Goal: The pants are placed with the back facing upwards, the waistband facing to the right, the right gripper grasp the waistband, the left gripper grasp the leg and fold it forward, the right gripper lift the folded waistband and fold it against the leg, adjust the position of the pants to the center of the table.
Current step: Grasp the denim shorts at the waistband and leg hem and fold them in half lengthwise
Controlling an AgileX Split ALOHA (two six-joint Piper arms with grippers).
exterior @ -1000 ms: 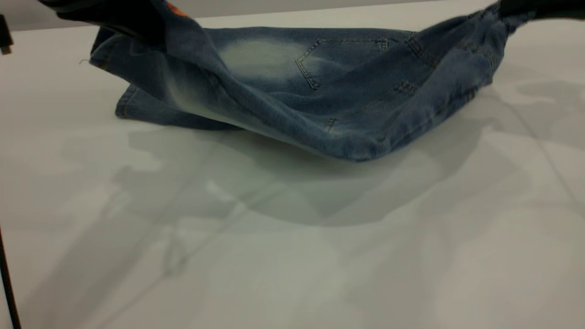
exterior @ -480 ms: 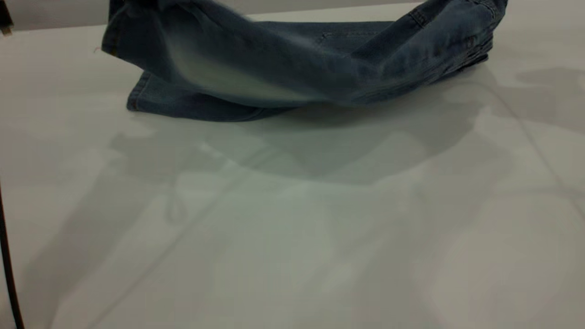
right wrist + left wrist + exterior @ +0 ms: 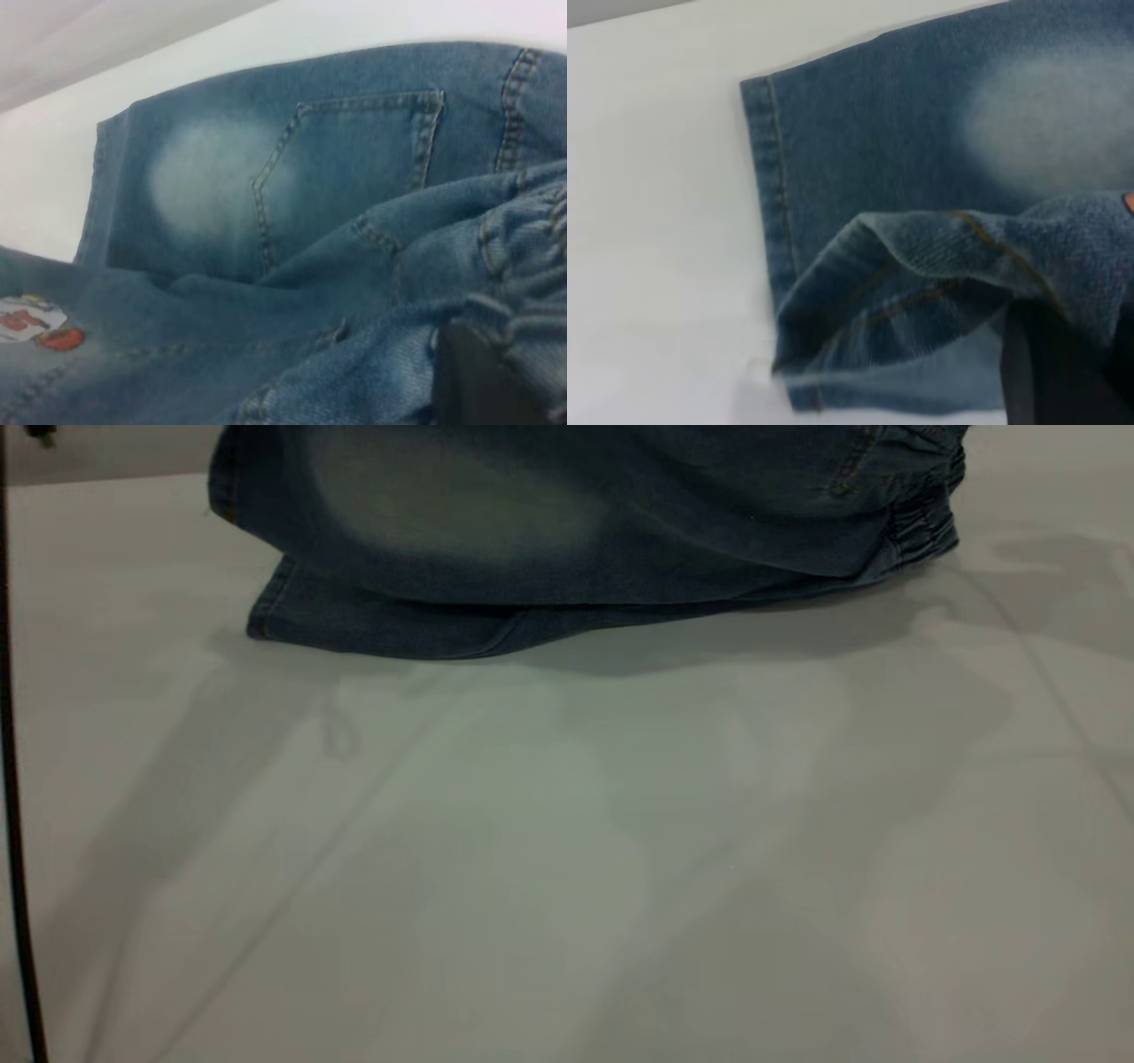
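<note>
The denim shorts [image 3: 567,531] hung raised above the far part of the white desk [image 3: 567,850], only their lower layer resting on it, with one hem edge [image 3: 266,607] lying flat at the exterior view's left. The gathered waistband [image 3: 921,527] sat at the right, bunched and lifted.

In the left wrist view, the left end effector [image 3: 1054,372] was closed on a folded leg hem [image 3: 939,266] (only a dark finger showed beneath the cloth), held above the flat leg below it.

In the right wrist view, the right end effector [image 3: 483,381] was clamped on the ruffled waistband [image 3: 523,266], the back pocket [image 3: 354,168] and a pale faded patch [image 3: 213,186] spread beyond it, a printed patch [image 3: 40,323] nearby.
</note>
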